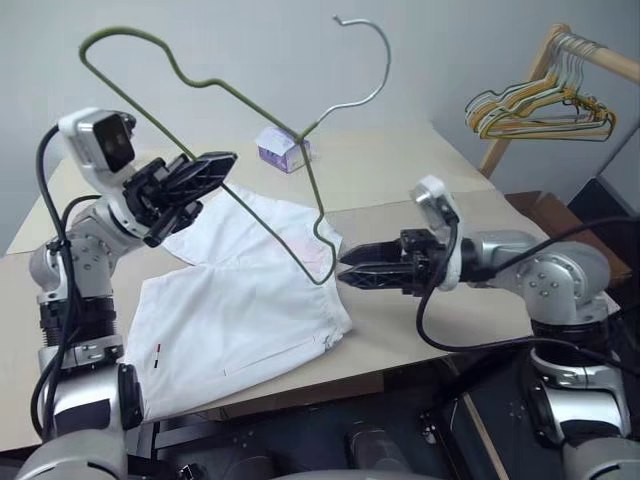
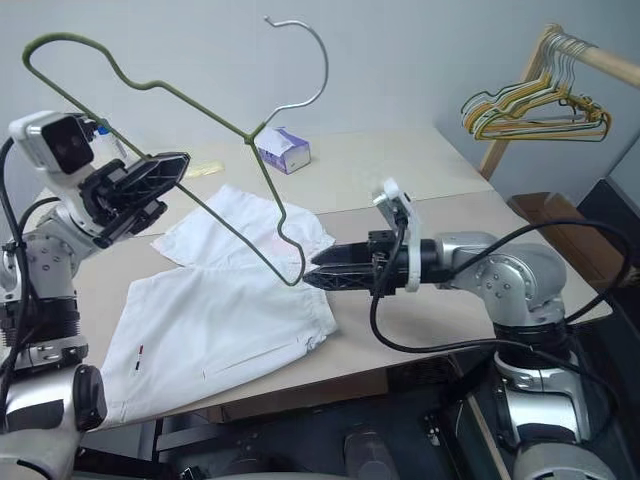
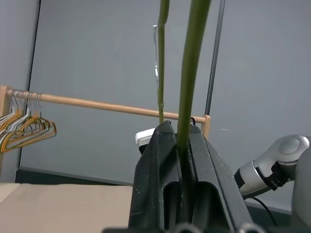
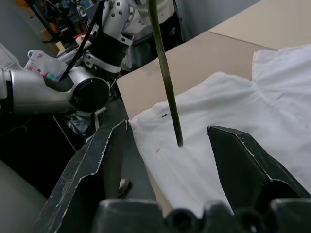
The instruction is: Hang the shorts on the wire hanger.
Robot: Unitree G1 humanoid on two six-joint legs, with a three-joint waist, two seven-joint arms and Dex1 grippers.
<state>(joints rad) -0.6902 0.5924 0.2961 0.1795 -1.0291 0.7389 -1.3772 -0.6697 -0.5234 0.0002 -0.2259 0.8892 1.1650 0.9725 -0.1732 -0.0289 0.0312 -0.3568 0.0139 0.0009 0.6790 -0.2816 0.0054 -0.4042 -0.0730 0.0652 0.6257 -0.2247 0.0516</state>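
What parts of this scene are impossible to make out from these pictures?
- The wire hanger: in the left wrist view, its wire where it passes between the left claw fingers.
- The shorts: head views, one corner runs behind the left arm.
- The tiny mark near the hem: too small to read.
- The rack: cut by the picture edge.

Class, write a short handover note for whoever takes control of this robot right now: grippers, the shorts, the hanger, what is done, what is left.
Left gripper: shut on the wire hanger, holding it up over the table.
Right gripper: open, fingertips at the hanger's lower corner, not gripping it.
Shorts: lying flat on the table, under the hanger.
Done: hanger picked up.
Left: get the shorts onto the hanger.
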